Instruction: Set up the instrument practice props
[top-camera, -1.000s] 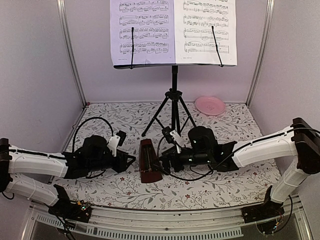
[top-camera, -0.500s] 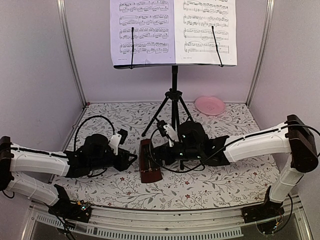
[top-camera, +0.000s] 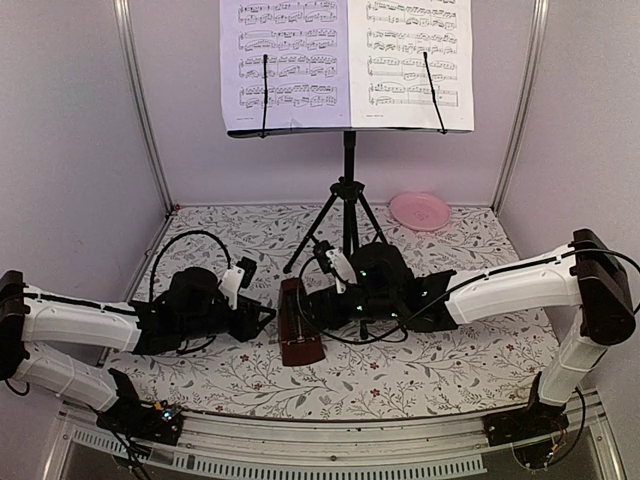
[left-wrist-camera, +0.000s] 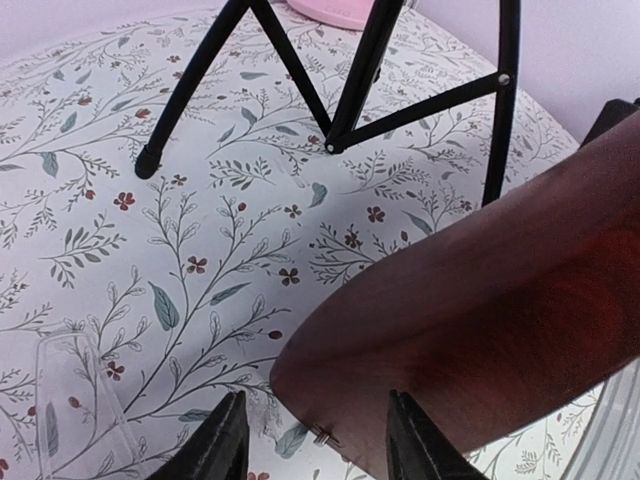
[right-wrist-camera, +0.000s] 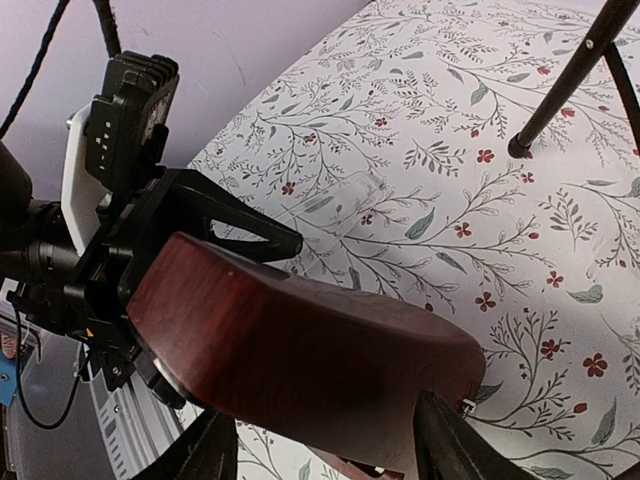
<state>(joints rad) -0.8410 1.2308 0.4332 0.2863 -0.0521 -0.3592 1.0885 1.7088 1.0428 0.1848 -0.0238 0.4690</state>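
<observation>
Red-brown and lying tilted on the floral desk (top-camera: 450, 360), your metronome (top-camera: 300, 325) sits just in front of the music stand (top-camera: 349, 190), between the two arms. Your right pincer (right-wrist-camera: 330, 450) is closing on it from the right, a finger on either side of the wooden body. Your left pincer (left-wrist-camera: 320, 440) is spread open just beside the metronome's other end, whose corner shows between the fingers (left-wrist-camera: 225, 440); you cannot tell whether they touch it. Both sheet-music pages (top-camera: 285, 65) rest side by side on the stand, each under a thin black retaining arm. At the back right lies a pink plate (top-camera: 420, 210).
</observation>
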